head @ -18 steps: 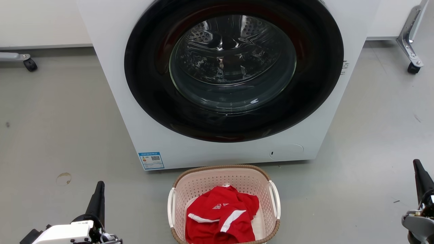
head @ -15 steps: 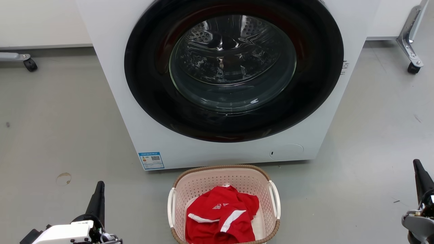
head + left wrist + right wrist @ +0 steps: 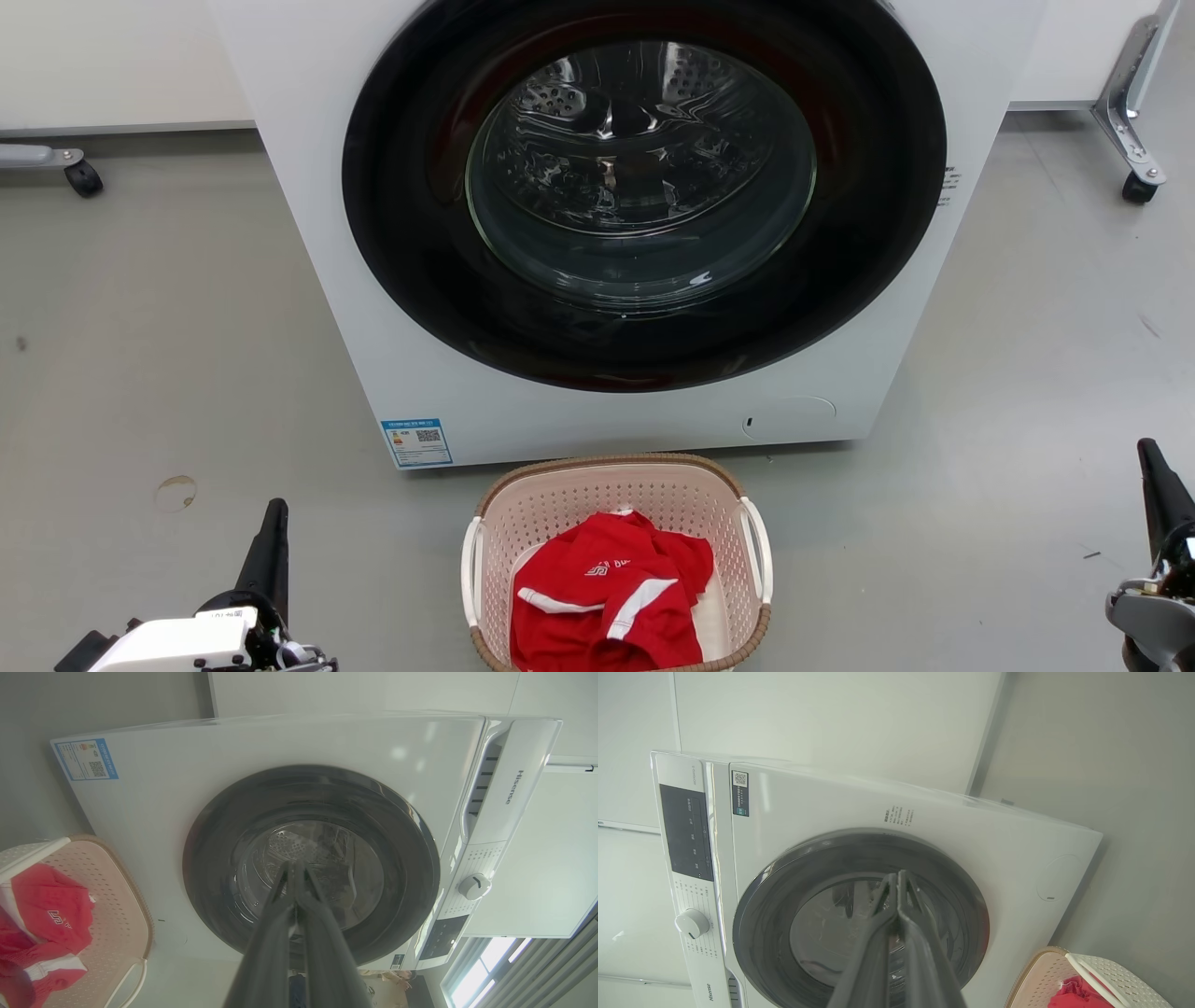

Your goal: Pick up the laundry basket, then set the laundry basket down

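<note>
The laundry basket [image 3: 560,499], pale pink with a brown rim and white side handles, stands on the floor just in front of the washing machine. Red clothing [image 3: 611,597] lies inside it. My left gripper [image 3: 274,510] is shut and empty at the lower left, well apart from the basket's left handle. At the right edge my right gripper [image 3: 1146,450] is shut too, far from the right handle. In the left wrist view the shut left gripper [image 3: 294,864] points at the machine door, with the basket [image 3: 119,896] at the lower left. The right wrist view has the shut right gripper [image 3: 896,875] and the basket [image 3: 1041,975] at the lower right.
A white front-loading washing machine [image 3: 420,355] with a dark round door [image 3: 644,187] stands right behind the basket. Grey floor lies open on both sides. Castor wheels sit at the far left [image 3: 84,177] and far right [image 3: 1139,187]. A round stain [image 3: 175,493] marks the floor at left.
</note>
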You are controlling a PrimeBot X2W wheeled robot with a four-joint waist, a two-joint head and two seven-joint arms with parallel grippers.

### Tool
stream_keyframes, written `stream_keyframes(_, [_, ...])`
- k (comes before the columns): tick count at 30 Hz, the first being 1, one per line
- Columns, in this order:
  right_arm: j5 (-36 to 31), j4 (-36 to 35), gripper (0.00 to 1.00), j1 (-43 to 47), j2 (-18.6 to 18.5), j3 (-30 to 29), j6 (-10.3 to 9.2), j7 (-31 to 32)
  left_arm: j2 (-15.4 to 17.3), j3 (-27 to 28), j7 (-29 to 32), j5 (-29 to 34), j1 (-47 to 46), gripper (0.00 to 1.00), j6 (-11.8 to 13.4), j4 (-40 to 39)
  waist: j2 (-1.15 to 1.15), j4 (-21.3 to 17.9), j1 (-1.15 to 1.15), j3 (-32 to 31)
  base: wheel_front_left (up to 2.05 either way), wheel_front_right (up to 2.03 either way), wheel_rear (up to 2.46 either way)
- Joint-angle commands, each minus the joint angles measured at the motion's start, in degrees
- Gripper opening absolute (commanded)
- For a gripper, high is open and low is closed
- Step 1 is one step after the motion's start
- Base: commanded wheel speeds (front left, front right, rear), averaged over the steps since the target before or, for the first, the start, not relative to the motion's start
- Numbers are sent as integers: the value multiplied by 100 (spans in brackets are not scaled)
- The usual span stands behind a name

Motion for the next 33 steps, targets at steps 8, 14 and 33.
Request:
stream_keyframes(8, [35,-179,0,-278,-143,101,28,36,66,173,35,57,-317,0,-59,-131,0,0,0,0,0,0,0])
stream_keyframes(14, [35,-179,0,-278,-143,101,28,36,66,173,35,56,-317,0,-59,-131,0,0,0,0,0,0,0])
stream_keyframes(33, [35,-179,0,-278,-143,101,28,36,66,173,35,56,-317,0,-59,-131,0,0,0,0,0,0,0])
